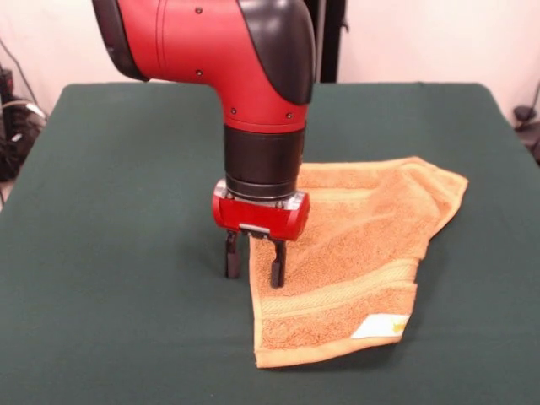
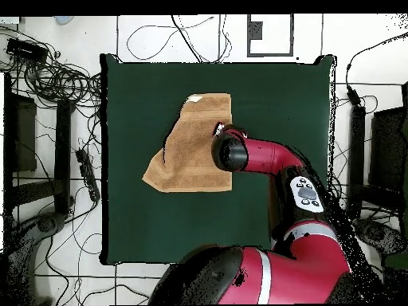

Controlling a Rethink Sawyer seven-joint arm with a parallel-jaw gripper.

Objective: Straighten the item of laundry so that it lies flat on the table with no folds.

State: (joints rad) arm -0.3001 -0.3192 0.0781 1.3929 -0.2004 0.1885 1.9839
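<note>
- Clearly, in the front view, the small orange-tan terry-cloth towel is not yet flat: its right part is folded over, so the outline is an uneven shape with a slanted right edge and not a square.
- It lies on the large table covered with dark green felt-like cloth, a little right of the middle, with the white care tag at its near right corner.
- From this camera the long axis of the towel runs from the near edge towards the far right, where the folded corner points away to the right.
- The red and black gripper stands upright at the left edge of the towel, its two dark fingers parted by a moderate gap; one finger is over the cloth and the other over bare felt.
- It seems to hold nothing, though I cannot tell surely whether the tips already press on the table.

- Seen from overhead, the towel sits in the upper middle of the table, well away from all edges.
- Its right side is straight, next to the arm, while the left side runs in a diagonal down to a pointed lower left corner; this diagonal looks like the fold.
- The long axis here goes up and down the picture, with the tag corner at the top.
- The wrist hides the gripper from above, so its opening is not readable in this view.
- I judge that the task is at most partly done: the folded part must still be opened, and the edges pulled out until the cloth is square.
</note>
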